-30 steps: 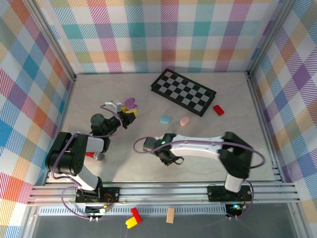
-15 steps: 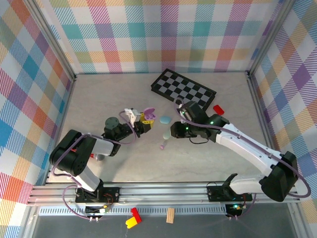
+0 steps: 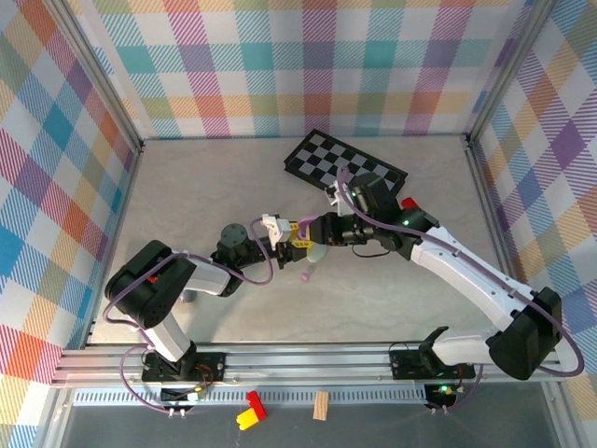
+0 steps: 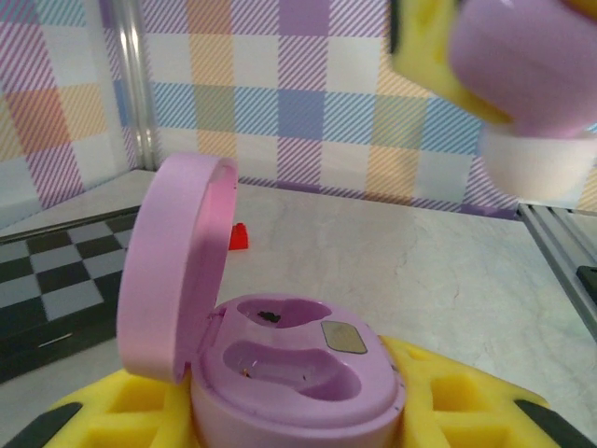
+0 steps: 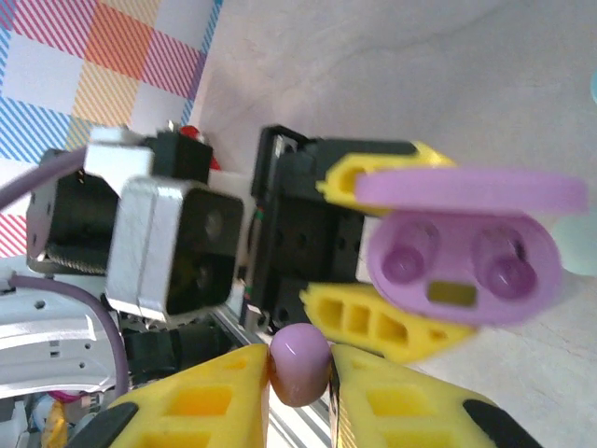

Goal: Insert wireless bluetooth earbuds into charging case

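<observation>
The right hand (image 5: pixel 298 378) pinches a purple earbud (image 5: pixel 299 359) just beside the open purple charging case (image 5: pixel 462 257), clamped in the left hand (image 3: pixel 297 239). The left wrist view looks into its empty wells.

Lilac all over on the charging case (image 4: pixel 280 373) between the yellow pads (image 4: pixel 466 415) of the left gripper (image 4: pixel 280 425). Same lilac, glossy, on the earbud (image 5: pixel 299 362) between the yellow fingers (image 5: pixel 201 406) of the right gripper (image 5: pixel 299 385). Ahead of the left gripper: black-and-grey chequered board (image 4: pixel 47 280), red block (image 4: pixel 238 237), pastel plaid walls (image 4: pixel 308 121), pale marbled table (image 4: pixel 420 261).
</observation>
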